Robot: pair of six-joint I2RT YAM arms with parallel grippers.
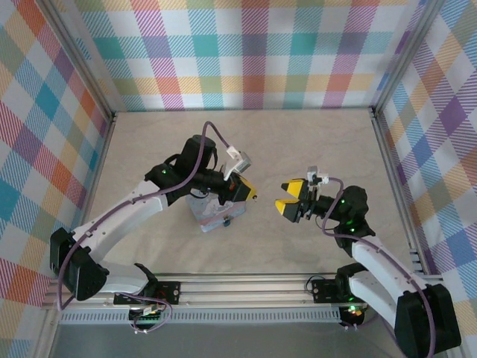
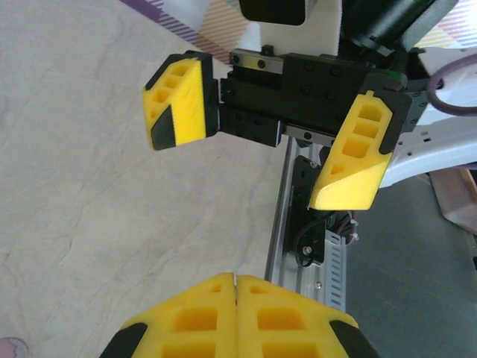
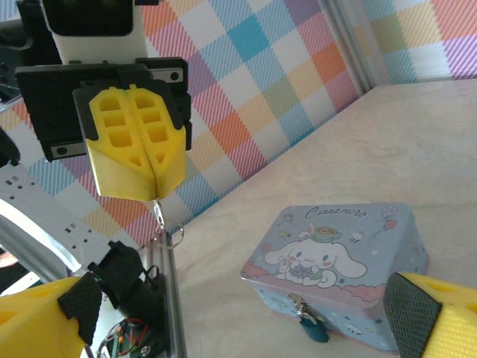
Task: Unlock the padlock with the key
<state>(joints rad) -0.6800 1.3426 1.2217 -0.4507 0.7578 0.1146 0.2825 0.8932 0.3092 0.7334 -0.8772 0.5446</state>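
Two pincers face each other above the desk (image 1: pixel 313 142): the left pincer (image 3: pixel 153 190) is clenched on the key (image 3: pixel 159 212), the right pincer (image 1: pixel 289 197) spread and empty. The padlock (image 3: pixel 311 329) hangs at the front of the tin (image 3: pixel 350 239). Likely step: passing key from left gripper to right; next, close the right gripper on the key and open the left

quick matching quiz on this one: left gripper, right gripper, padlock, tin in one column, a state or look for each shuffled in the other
1. left gripper
2. right gripper
3. padlock
4. tin

a. light blue, cartoon on the lid
b. open
c. hangs from the tin's front
d. shut on the key

Pairs: 1-d, 2-b, 3-c, 4-a
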